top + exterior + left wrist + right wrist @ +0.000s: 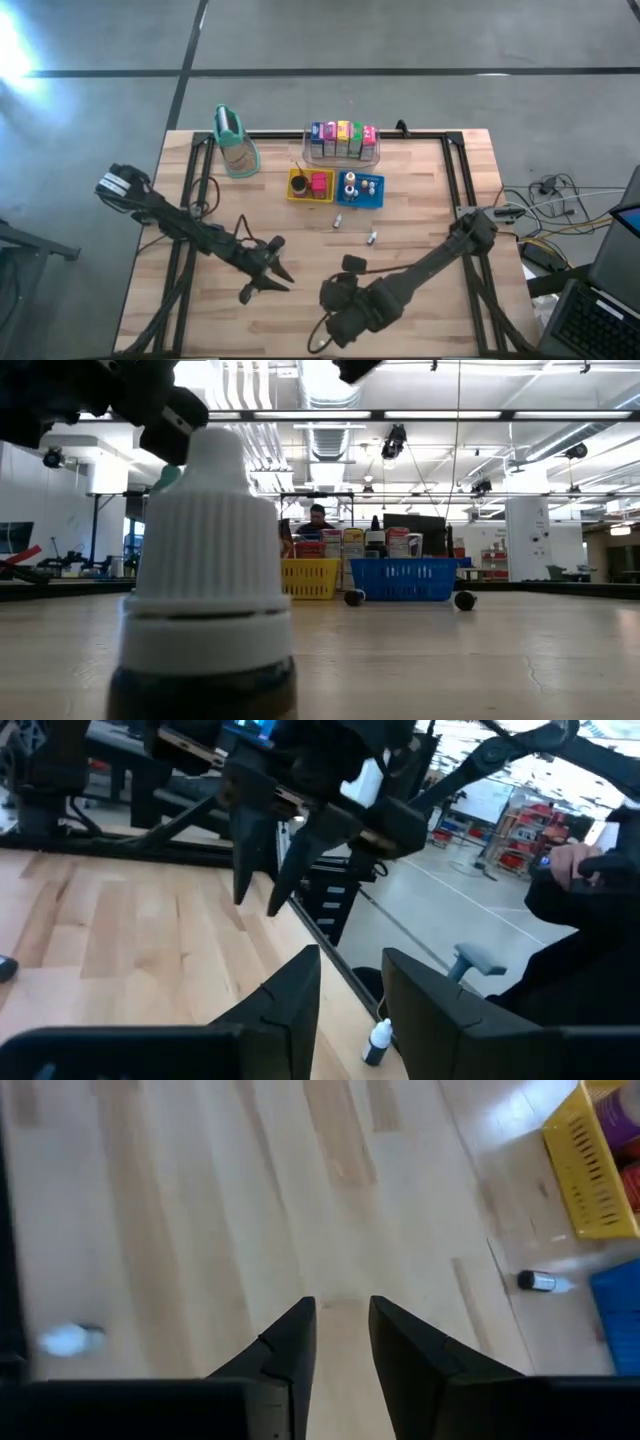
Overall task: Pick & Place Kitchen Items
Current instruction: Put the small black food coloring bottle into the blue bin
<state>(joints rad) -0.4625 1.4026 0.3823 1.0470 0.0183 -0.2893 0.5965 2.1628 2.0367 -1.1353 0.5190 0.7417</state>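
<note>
One camera hangs overhead and looks straight down on the whole pale wooden bench [400,240], both dark arms included. Another sits at bench-top level, so near a white-capped dropper bottle [208,560] that it fills the near side, and faces across to the yellow mesh tray [308,578] and blue mesh tray [404,579], which the overhead camera also sees. The left wrist camera looks past its own fingers [290,1000] along the bench edge towards the other arm and the room. The right wrist camera points down at the boards, catching the yellow tray's corner.
</note>
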